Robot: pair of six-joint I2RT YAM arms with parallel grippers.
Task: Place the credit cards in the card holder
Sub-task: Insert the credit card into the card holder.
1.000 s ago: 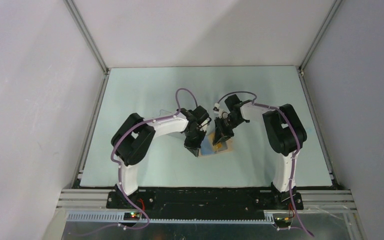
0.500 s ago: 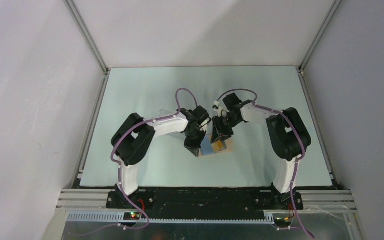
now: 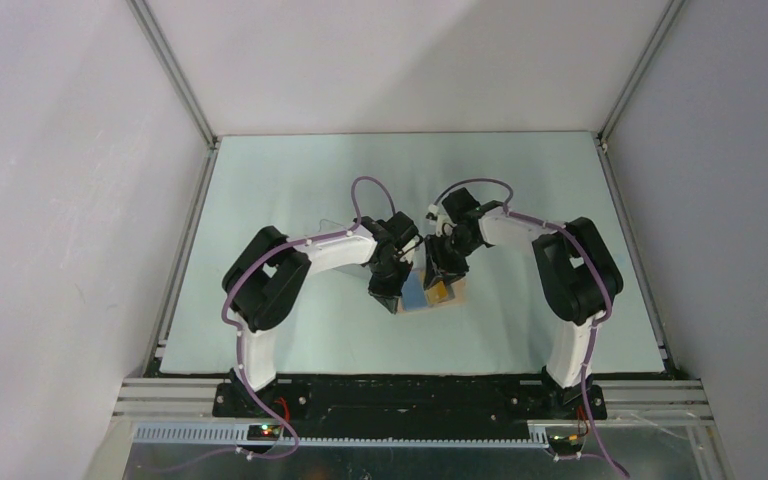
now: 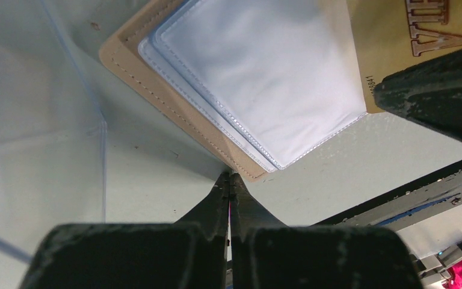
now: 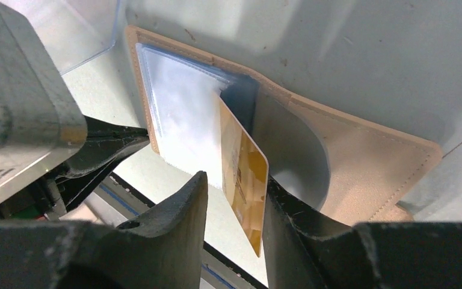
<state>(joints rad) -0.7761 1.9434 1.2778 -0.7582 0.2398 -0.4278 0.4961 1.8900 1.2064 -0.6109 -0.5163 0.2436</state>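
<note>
The left gripper [image 4: 228, 180], fingers pressed together on nothing, rests at the open card holder's [image 4: 156, 84] near left corner, probably to stop it sliding. A credit card [image 5: 243, 180] stands between the right gripper's [image 5: 236, 180] fingers, its corner entering the blue pocket [image 5: 180, 114]. Whether they clamp it, I cannot tell.

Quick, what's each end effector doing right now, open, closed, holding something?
Left end effector: closed, empty, tips beside the wallet corner.
Right end effector: partly open, closing on a yellow card, its end in the wallet.
</note>
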